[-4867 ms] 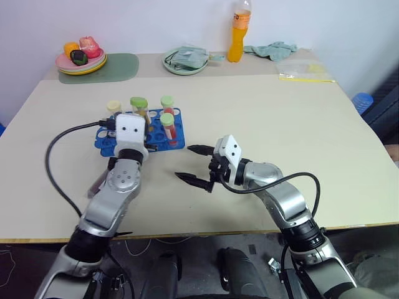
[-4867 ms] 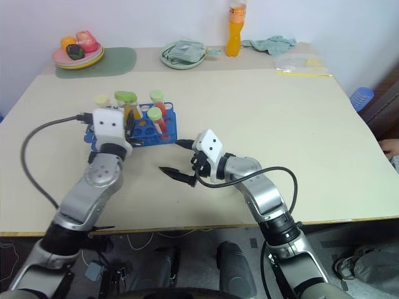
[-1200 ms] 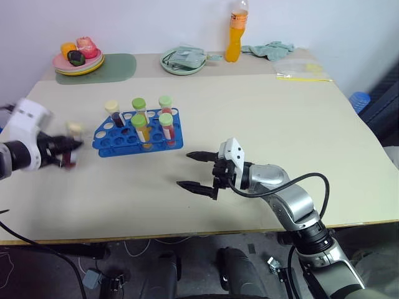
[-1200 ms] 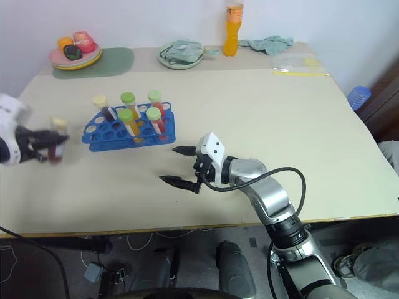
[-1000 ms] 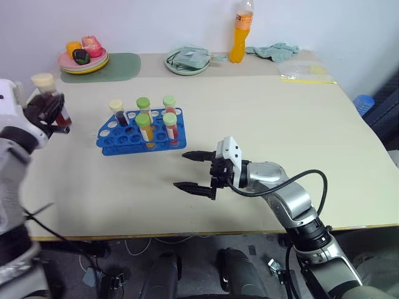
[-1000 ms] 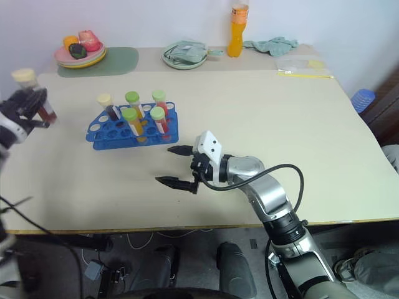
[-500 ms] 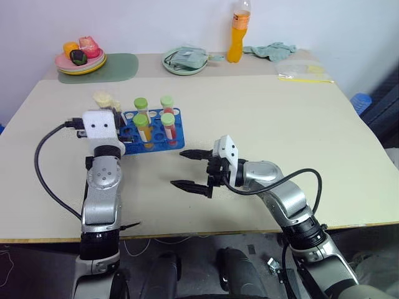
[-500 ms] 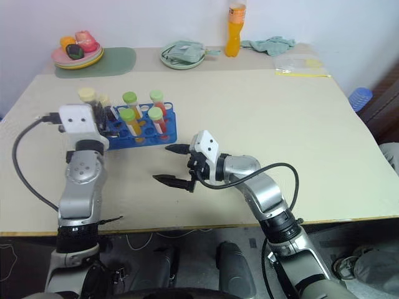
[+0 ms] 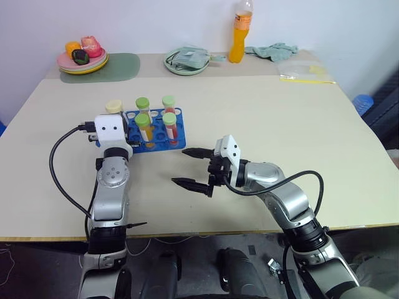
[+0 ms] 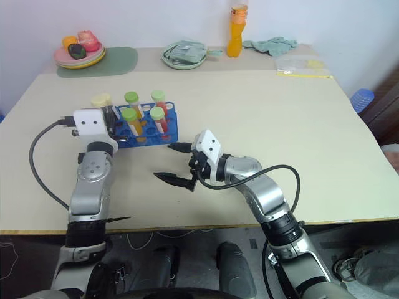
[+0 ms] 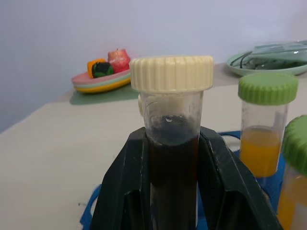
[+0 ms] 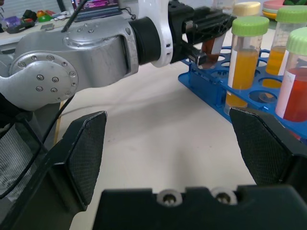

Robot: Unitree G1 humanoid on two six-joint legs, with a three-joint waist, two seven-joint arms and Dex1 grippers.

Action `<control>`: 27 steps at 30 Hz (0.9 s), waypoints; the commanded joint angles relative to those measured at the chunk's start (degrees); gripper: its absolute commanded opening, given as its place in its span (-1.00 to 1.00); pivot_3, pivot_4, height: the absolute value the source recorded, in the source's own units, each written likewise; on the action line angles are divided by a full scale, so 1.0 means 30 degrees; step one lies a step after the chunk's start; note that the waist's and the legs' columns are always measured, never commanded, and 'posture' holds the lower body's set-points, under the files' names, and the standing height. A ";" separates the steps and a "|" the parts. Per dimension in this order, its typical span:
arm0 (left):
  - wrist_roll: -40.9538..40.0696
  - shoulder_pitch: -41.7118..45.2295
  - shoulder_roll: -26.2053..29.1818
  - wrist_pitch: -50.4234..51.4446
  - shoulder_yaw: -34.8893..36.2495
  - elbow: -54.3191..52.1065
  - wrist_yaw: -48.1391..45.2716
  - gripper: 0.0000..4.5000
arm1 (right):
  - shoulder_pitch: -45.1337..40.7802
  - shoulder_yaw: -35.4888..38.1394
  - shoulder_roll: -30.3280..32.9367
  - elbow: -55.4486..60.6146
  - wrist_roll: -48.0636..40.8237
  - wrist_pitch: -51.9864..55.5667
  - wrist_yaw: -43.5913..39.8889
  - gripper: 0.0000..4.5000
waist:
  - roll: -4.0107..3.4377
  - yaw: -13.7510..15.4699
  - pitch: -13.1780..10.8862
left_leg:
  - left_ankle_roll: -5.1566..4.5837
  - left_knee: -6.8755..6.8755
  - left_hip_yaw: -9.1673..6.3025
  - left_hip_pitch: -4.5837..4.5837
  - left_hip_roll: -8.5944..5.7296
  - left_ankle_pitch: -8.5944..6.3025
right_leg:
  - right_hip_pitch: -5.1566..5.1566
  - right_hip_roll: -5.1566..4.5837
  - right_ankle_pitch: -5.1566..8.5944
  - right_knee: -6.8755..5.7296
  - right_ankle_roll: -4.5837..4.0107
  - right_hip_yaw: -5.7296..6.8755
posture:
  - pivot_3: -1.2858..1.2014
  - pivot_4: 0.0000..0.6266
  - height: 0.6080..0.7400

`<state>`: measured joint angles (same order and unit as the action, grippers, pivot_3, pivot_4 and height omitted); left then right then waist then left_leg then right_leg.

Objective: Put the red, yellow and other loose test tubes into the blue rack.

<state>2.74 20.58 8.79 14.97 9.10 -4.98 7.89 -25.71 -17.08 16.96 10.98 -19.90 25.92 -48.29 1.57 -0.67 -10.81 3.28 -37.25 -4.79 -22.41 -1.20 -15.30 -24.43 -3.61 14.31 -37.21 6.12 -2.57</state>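
The blue rack stands left of the table's middle with several upright tubes in it. Among them are a green-capped yellow tube and a green-capped red tube. My left gripper is shut on a cream-capped tube of dark red liquid and holds it upright at the rack's left end. I cannot tell whether its lower end sits in a hole. Another cream cap peeks out behind it. My right gripper hovers open and empty just right of the rack's front, pointing toward it.
Along the far edge are a plate of toy fruit on a green mat, a green dish with a cloth, an orange bottle, a teal rag and a plastic bag.
My left arm swung in from the table's far left and came down to the rack's left end, still holding the cream-capped tube. The right gripper stayed where it was, open.
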 commanded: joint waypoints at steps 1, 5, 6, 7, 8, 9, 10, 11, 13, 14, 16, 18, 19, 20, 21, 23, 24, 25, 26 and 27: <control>-0.0017 0.0061 -0.0073 -0.0960 -0.0032 -0.0304 -0.0031 -0.67 | -0.0079 0.0207 -0.0108 0.0690 -0.0284 -0.0143 -0.0047 1.00 | 0.0000 0.0001 0.0000 | 0.0000 0.0000 0.0000 0.0000 -0.0001 0.0000 | 0.0000 -0.0001 0.0000 0.0000 0.0000 0.0000 | 0.03 -0.52 1.00; -0.0048 -0.0321 -0.0237 -0.1603 0.0001 -0.0179 -0.0041 -0.21 | -0.0074 0.0202 -0.0087 0.0740 -0.0284 -0.0156 -0.0062 1.00 | 0.0000 -0.0011 0.0000 | 0.0000 0.0001 -0.0001 0.0000 0.0000 0.0000 | 0.0000 0.0001 0.0000 0.0001 0.0000 0.0000 | 0.03 -0.52 1.00; -0.0184 -0.0420 -0.0322 -0.1753 0.0067 -0.0308 -0.0076 -0.07 | -0.0080 0.0214 -0.0069 0.0752 -0.0263 -0.0182 -0.0052 1.00 | 0.0000 -0.0007 0.0000 | 0.0000 0.0001 -0.0002 0.0000 0.0000 0.0000 | 0.0000 0.0000 0.0000 0.0001 0.0000 0.0000 | 0.03 -0.52 1.00; -0.0341 -0.0528 -0.0417 -0.1836 0.0100 -0.0518 -0.0151 0.16 | -0.0082 0.0263 -0.0029 0.0771 -0.0263 -0.0203 -0.0055 1.00 | 0.0000 -0.0013 0.0000 | 0.0000 0.0001 -0.0001 0.0000 0.0000 0.0000 | 0.0000 0.0000 0.0000 0.0001 0.0000 0.0000 | 0.03 -0.52 1.00; -0.0513 -0.0714 -0.0450 -0.2030 0.0200 -0.0891 -0.0257 0.37 | -0.0115 0.0326 0.0001 0.0794 -0.0280 -0.0200 -0.0053 1.00 | 0.0000 -0.0018 0.0000 | 0.0000 0.0001 0.0001 0.0000 0.0000 0.0000 | 0.0000 0.0000 0.0000 0.0002 0.0000 0.0000 | 0.03 -0.52 1.00; -0.0933 -0.0968 -0.0523 -0.2270 0.0458 -0.1469 -0.0422 0.60 | -0.0190 0.0439 0.0059 0.0830 -0.0358 -0.0144 -0.0084 1.00 | 0.0000 -0.0023 0.0000 | 0.0000 0.0002 0.0000 0.0000 0.0000 0.0000 | 0.0001 0.0001 0.0000 0.0002 0.0000 0.0000 | 0.03 -0.52 1.00; -0.1296 -0.1225 -0.0546 -0.2384 0.0717 -0.2053 -0.0559 0.60 | -0.0269 0.0552 0.0127 0.0860 -0.0440 -0.0083 -0.0124 1.00 | 0.0000 -0.0060 0.0000 | 0.0000 0.0004 -0.0001 0.0001 0.0001 0.0000 | 0.0000 0.0003 0.0000 0.0001 0.0000 0.0000 | 0.03 -0.52 1.00; -0.1502 -0.1481 -0.0531 -0.2426 0.0899 -0.2620 -0.0636 0.60 | -0.0332 0.0705 0.0251 0.0878 -0.0542 -0.0050 -0.0218 1.00 | -0.0001 -0.0095 -0.0001 | 0.0000 0.0004 -0.0003 0.0001 0.0008 0.0000 | 0.0000 0.0007 0.0000 0.0001 -0.0001 0.0000 | 0.03 -0.52 1.00; -0.2168 -0.2203 -0.0165 -0.2196 0.1475 -0.4142 -0.1176 0.60 | -0.0515 0.0976 0.0504 0.0923 -0.0735 0.0071 -0.0375 1.00 | -0.0001 -0.0096 -0.0001 | 0.0000 0.0008 -0.0004 0.0002 0.0009 0.0000 | -0.0001 0.0007 0.0001 -0.0001 -0.0001 0.0000 | 0.03 -0.52 1.00; -0.2585 -0.2549 0.0025 -0.1963 0.1785 -0.4912 -0.1472 0.60 | -0.0585 0.1114 0.0652 0.0949 -0.0819 0.0125 -0.0462 1.00 | -0.0001 -0.0094 -0.0001 | 0.0000 0.0007 -0.0004 0.0002 0.0012 0.0000 | -0.0001 0.0008 0.0001 -0.0001 -0.0001 -0.0001 | 0.03 -0.52 1.00; -0.3400 -0.3205 0.0383 -0.1439 0.2316 -0.6234 -0.2021 0.60 | -0.0664 0.1513 0.1079 0.0995 -0.1062 0.0220 -0.0731 1.00 | -0.0001 -0.0099 -0.0001 | 0.0000 0.0008 -0.0001 0.0004 0.0012 -0.0001 | -0.0001 0.0008 0.0001 0.0001 -0.0002 -0.0002 | 0.03 -0.52 1.00; -0.5143 -0.4672 0.1669 -0.0170 0.3941 -0.8321 -0.3326 0.60 | -0.0838 0.2218 0.1767 0.1178 -0.1500 0.0654 -0.0983 1.00 | -0.0001 -0.0093 -0.0001 | -0.0001 0.0009 0.0001 0.0004 0.0010 -0.0001 | 0.0000 0.0004 0.0002 0.0001 -0.0003 -0.0002 | 0.03 -0.52 1.00; -0.6082 -0.5642 0.2523 0.0590 0.4905 -0.9241 -0.4205 0.60 | -0.0913 0.2680 0.2206 0.1227 -0.1703 0.0904 -0.1091 1.00 | -0.0008 -0.0158 -0.0005 | -0.0002 0.0008 -0.0001 0.0002 0.0014 -0.0002 | 0.0000 0.0009 0.0002 0.0003 -0.0003 -0.0001 | 0.03 -0.52 1.00; -0.6774 -0.6737 0.3484 0.1234 0.5740 -0.9874 -0.5189 0.60 | -0.0965 0.3198 0.2701 0.1191 -0.1886 0.1142 -0.1158 1.00 | -0.0014 -0.0167 -0.0008 | -0.0003 0.0016 0.0009 0.0004 0.0016 -0.0003 | -0.0002 0.0006 0.0004 0.0004 -0.0005 -0.0007 | 0.03 -0.52 1.00; -0.7619 -0.7979 0.4334 0.1991 0.6470 -1.0143 -0.6258 0.60 | -0.0970 0.3836 0.3284 0.0971 -0.1980 0.1302 -0.1148 1.00 | -0.0013 -0.0164 -0.0008 | -0.0009 0.0018 0.0009 0.0008 0.0018 -0.0006 | -0.0002 0.0008 0.0005 0.0007 -0.0006 -0.0007 | 0.03 -0.52 1.00; -0.8617 -0.9831 0.5430 0.2915 0.7257 -1.0447 -0.7513 0.60 | -0.0942 0.4942 0.4296 0.0306 -0.2096 0.1451 -0.1126 1.00 | -0.0049 -0.0102 -0.0023 | -0.0013 0.0022 0.0014 0.0008 0.0021 -0.0008 | 0.0003 0.0009 0.0010 0.0016 -0.0012 -0.0006 | 0.03 -0.52 1.00; -0.9088 -1.0685 0.5893 0.3510 0.7558 -1.0503 -0.8039 0.60 | -0.0909 0.5440 0.4882 -0.0182 -0.2022 0.1381 -0.1226 1.00 | -0.0046 -0.0029 -0.0022 | -0.0018 0.0019 0.0026 0.0013 0.0016 -0.0010 | 0.0015 0.0001 0.0009 0.0026 -0.0010 -0.0009 | 0.03 -0.52 1.00; -0.9247 -1.1381 0.6311 0.3765 0.7765 -1.0466 -0.8571 0.60 | -0.0863 0.5781 0.5362 -0.0601 -0.1907 0.1254 -0.1351 1.00 | -0.0036 0.0019 -0.0016 | -0.0023 0.0013 0.0018 0.0014 0.0012 -0.0013 | 0.0038 0.0002 0.0012 0.0039 -0.0013 0.0001 | 0.03 -0.52 1.00; -0.9025 -1.2117 0.6812 0.3582 0.7985 -1.0183 -0.9225 0.60 | -0.0740 0.6056 0.5827 -0.0996 -0.1740 0.1123 -0.1434 1.00 | -0.0034 0.0029 -0.0016 | -0.0026 0.0005 0.0010 0.0019 0.0014 -0.0015 | 0.0066 0.0006 0.0015 0.0054 -0.0017 0.0008 | 0.03 -0.52 1.00; -0.8901 -1.2648 0.7151 0.3521 0.8121 -0.9984 -0.9653 0.60 | -0.0615 0.6281 0.6259 -0.1428 -0.1596 0.0962 -0.1589 1.00 | -0.0033 0.0011 -0.0016 | -0.0027 0.0001 0.0012 0.0027 0.0013 -0.0015 | 0.0082 0.0005 0.0026 0.0065 -0.0036 0.0007 | 0.03 -0.52 1.00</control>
<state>-23.80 -16.62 28.37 25.98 31.32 -33.79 -18.40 -27.61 -0.72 34.23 7.78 -24.86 29.88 -52.25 1.47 -0.63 -10.86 3.20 -37.26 -4.74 -22.32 -1.16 -15.35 -24.17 -3.59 14.44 -37.01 5.92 -2.55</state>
